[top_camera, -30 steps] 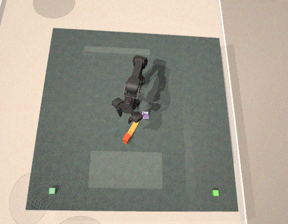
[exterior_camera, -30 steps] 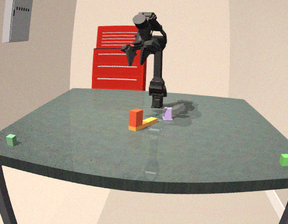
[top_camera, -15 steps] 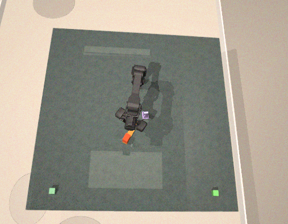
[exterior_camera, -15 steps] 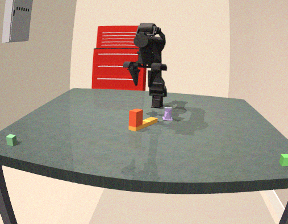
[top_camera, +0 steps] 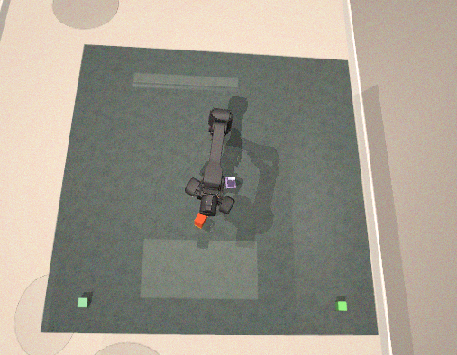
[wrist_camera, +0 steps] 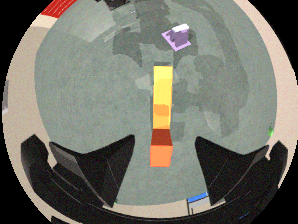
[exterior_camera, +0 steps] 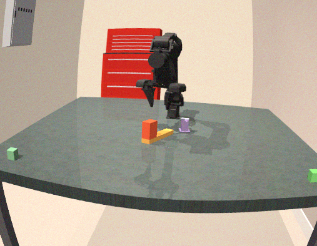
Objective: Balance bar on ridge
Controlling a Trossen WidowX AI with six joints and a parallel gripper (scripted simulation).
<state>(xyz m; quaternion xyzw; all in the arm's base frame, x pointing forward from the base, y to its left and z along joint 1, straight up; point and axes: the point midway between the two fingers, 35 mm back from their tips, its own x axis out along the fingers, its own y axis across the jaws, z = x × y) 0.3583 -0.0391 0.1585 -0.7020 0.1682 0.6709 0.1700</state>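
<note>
From the top view, the hand [top_camera: 210, 204] hangs over the middle of the desk [top_camera: 127, 180], its fingers spread and nothing between them. Only the orange block end of the bar [top_camera: 200, 220] shows from under it, on the side toward the near edge; the purple ridge [top_camera: 231, 182] peeks out just beside the wrist, toward the right edge.

From the exterior view, the hand [exterior_camera: 149, 95] is well above the desk [exterior_camera: 72, 175], pointing down. The bar [exterior_camera: 157, 135] lies flat on the surface, a yellow strip with a tall orange block [exterior_camera: 149, 128] on its near-left end. The ridge [exterior_camera: 184, 125] stands just off the bar's far end, apart from it.

In the wrist view, the bar [wrist_camera: 161, 119] runs lengthwise straight between the two fingers, the ridge [wrist_camera: 177, 38] beyond its far tip.

The risk I judge greatest: the block makes one end heavy, so a grasp or placement at the geometric middle would let the bar tip onto the desk. A descent onto the block could also knock the bar askew.
</note>
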